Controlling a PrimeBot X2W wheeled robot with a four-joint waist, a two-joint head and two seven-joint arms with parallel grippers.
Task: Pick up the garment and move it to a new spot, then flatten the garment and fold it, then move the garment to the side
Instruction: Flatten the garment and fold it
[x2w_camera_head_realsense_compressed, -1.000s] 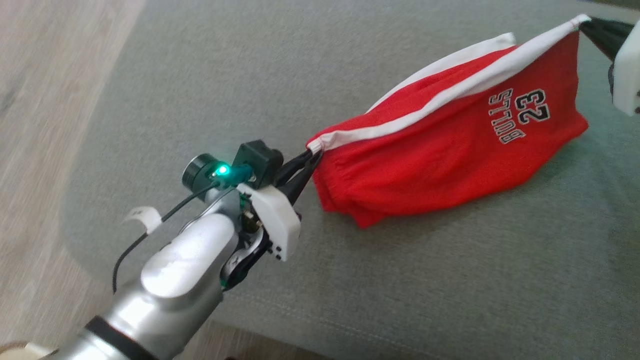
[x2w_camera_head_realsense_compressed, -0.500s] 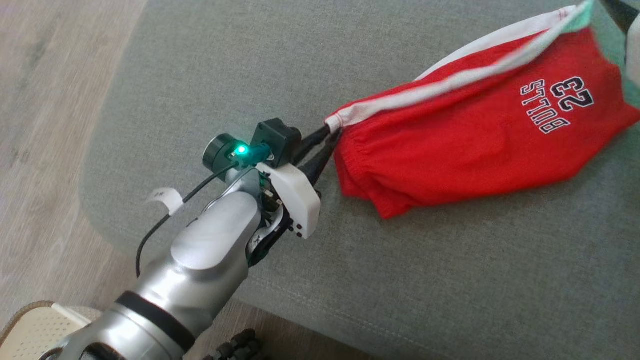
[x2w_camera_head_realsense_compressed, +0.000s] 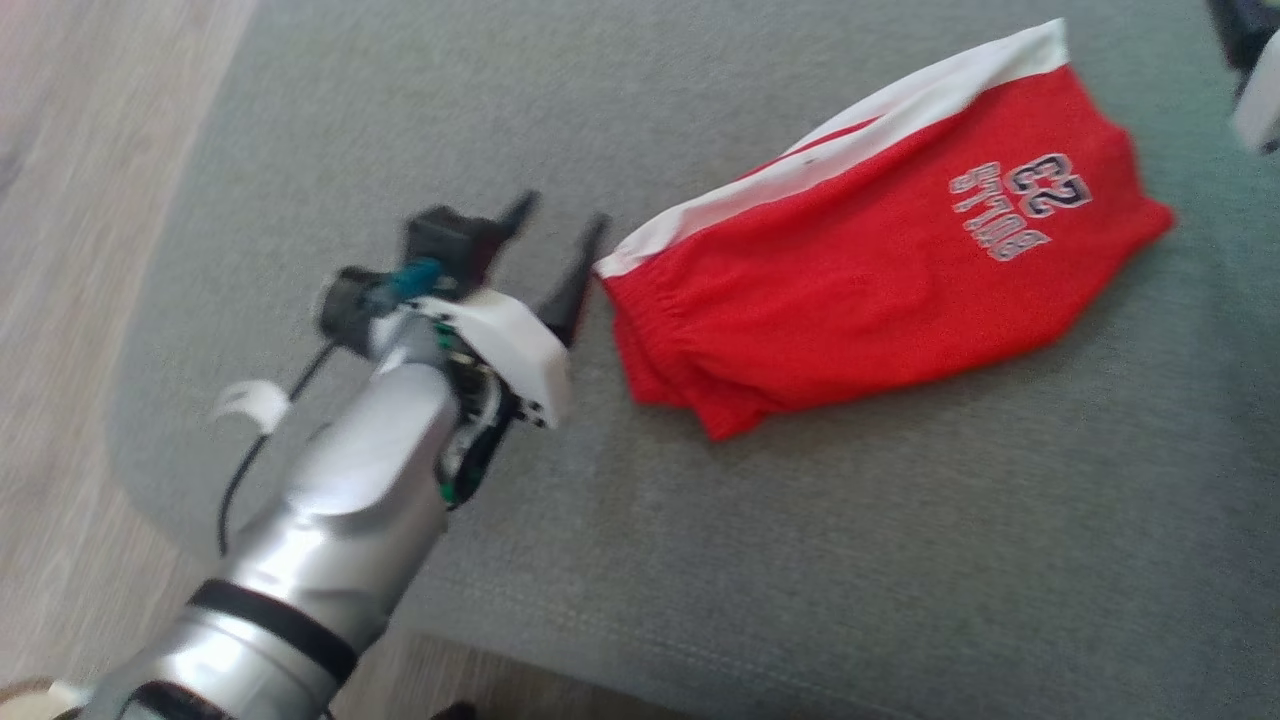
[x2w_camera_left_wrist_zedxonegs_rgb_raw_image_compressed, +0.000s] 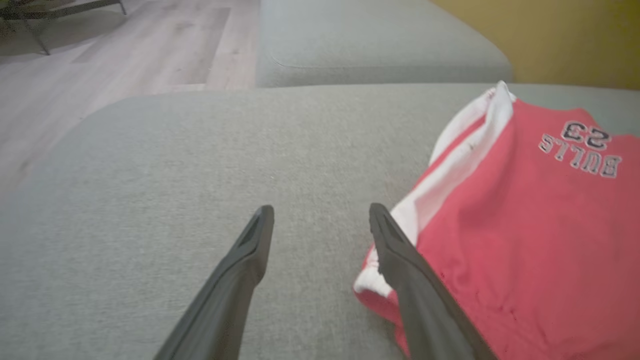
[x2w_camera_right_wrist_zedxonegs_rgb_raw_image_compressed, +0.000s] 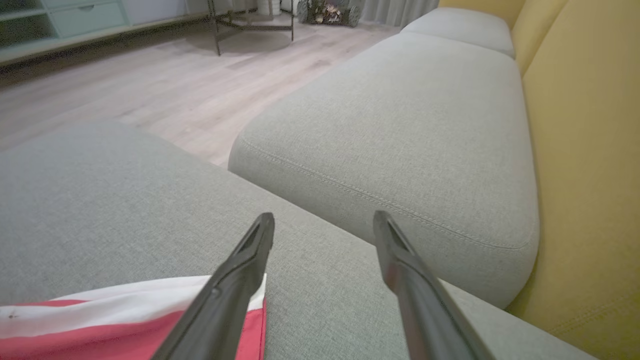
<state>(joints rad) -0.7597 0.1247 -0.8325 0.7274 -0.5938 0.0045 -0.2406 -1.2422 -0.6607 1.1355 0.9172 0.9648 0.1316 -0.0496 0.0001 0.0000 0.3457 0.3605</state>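
Across the grey sofa cushion (x2w_camera_head_realsense_compressed: 800, 560) the red garment (x2w_camera_head_realsense_compressed: 860, 270) is lying doubled over on itself, its white band (x2w_camera_head_realsense_compressed: 830, 150) running along the far edge and its printed lettering (x2w_camera_head_realsense_compressed: 1015, 205) facing up. At the garment's left end the left claw (x2w_camera_head_realsense_compressed: 562, 212) is hanging released, fingers spread, one finger just beside the band's corner. The right claw (x2w_camera_right_wrist_zedxonegs_rgb_raw_image_compressed: 324, 216) is hovering equally released over the opposite end, gripping nothing.
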